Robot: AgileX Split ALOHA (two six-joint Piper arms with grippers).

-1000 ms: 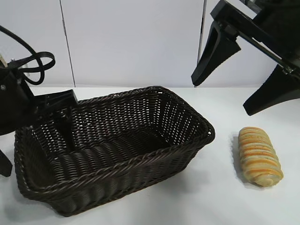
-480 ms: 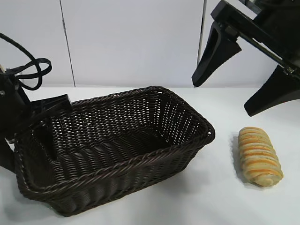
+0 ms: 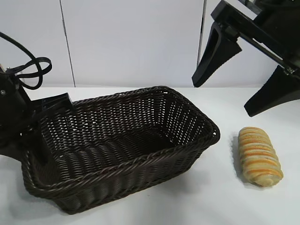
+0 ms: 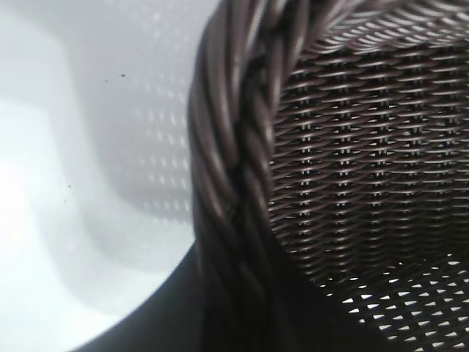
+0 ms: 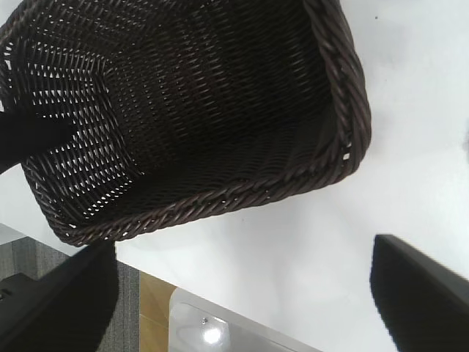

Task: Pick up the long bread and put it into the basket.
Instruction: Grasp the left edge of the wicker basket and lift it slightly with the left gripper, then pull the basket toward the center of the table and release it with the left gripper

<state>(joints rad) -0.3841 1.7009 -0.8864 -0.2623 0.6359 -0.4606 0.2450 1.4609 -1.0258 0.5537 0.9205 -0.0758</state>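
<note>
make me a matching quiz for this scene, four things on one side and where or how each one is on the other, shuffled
Things:
1. long bread
2. basket
3. left pincer
4. right pincer

States:
A. clamped on the braided rim at the basket's left end
B. open, raised above the table
C. lying on the white table, right of the basket
D. dark woven wicker, nothing inside it but a pincer finger

Pairs: 1-C, 2-D, 3-A, 4-B

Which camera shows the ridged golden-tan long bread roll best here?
The exterior view: the ridged golden-tan long bread roll lies whole on the white table, right of the dark-brown woven wicker basket. Both wrist views show only basket and table, no bread.
</note>
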